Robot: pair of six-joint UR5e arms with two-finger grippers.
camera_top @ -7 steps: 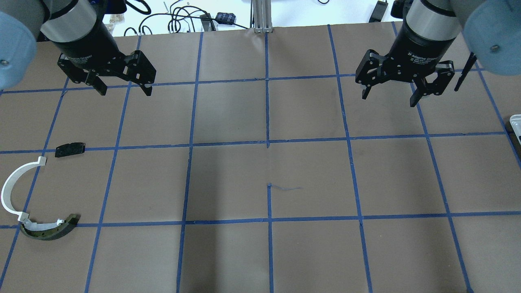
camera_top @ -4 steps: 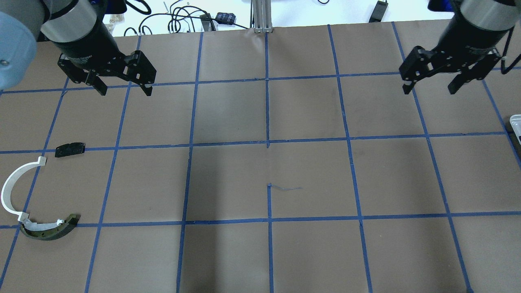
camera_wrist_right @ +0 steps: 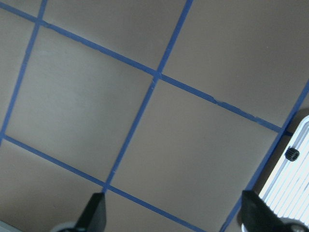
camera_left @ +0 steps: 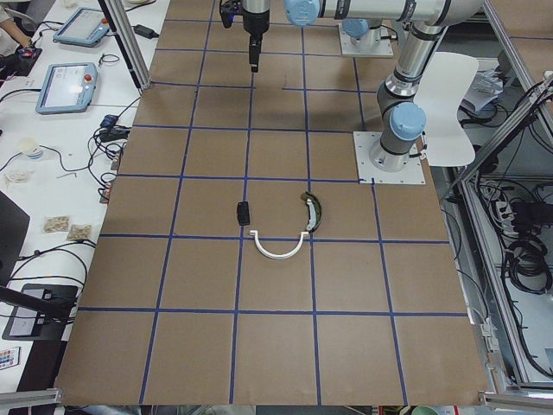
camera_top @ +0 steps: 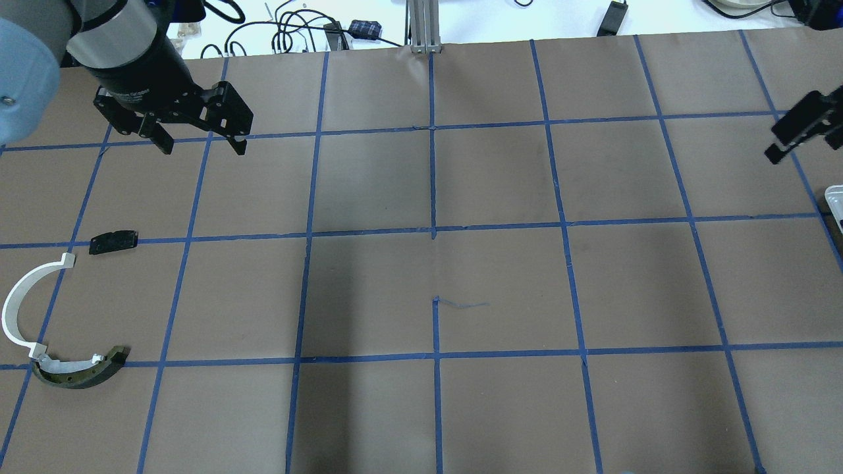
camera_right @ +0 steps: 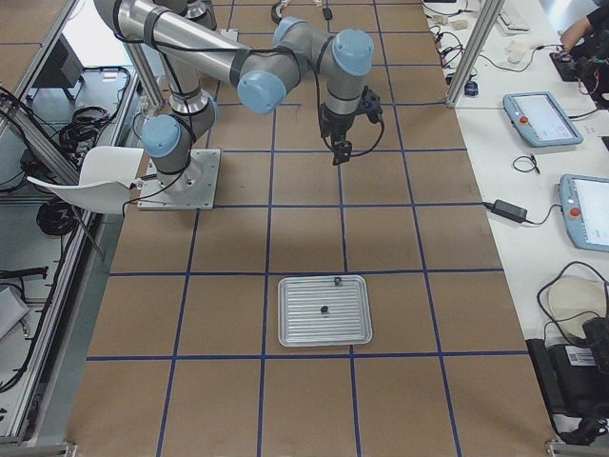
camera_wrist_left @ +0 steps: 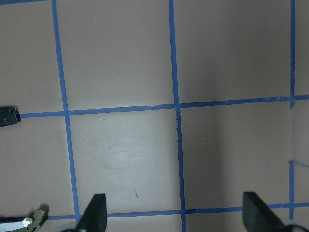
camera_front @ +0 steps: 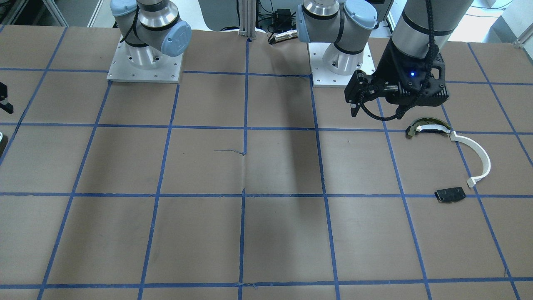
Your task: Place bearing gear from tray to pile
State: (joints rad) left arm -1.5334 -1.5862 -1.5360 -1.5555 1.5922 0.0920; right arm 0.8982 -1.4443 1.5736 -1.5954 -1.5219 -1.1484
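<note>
The pile lies at the table's left: a white arc strip [camera_top: 20, 309], an olive-and-white curved piece [camera_top: 79, 372] and a black plate [camera_top: 113, 241]. The ribbed metal tray [camera_right: 324, 328] lies at the table's right end with two small dark parts [camera_right: 324, 309] on it. I cannot tell which is the bearing gear. One small round black part [camera_wrist_right: 291, 154] shows on the tray's corner [camera_wrist_right: 289, 193]. My left gripper [camera_top: 201, 145] hangs open and empty above the table, to the right of the pile. My right gripper [camera_wrist_right: 174, 217] is open and empty, above bare table short of the tray.
Blue tape lines grid the brown table. An aluminium post [camera_top: 421, 26] and cables [camera_top: 290, 29] stand at the far edge. The arm bases [camera_front: 145, 62] sit at the robot's side. Tablets [camera_right: 542, 119] lie on the side bench.
My right gripper has swung to the right toward the tray's end of the table and is now partly out of the overhead view. The left arm and the pile have not moved.
</note>
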